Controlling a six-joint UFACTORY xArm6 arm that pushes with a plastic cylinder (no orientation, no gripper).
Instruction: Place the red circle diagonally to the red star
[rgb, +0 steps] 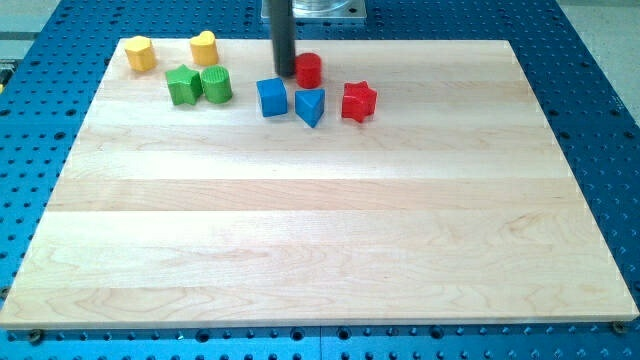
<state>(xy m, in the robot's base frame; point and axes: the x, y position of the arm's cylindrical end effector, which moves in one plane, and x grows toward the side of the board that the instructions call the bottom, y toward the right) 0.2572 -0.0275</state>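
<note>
Dark rod upright, my tip (286, 73) on board

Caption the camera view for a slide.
My tip touches the red circle from the view's left; red star sits lower right.

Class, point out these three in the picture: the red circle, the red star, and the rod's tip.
red circle (310, 70), camera view: on its front side face.
red star (358, 101), camera view: on its top face.
my tip (285, 74), camera view: the rod's very end, beside the red circle's left edge.
</note>
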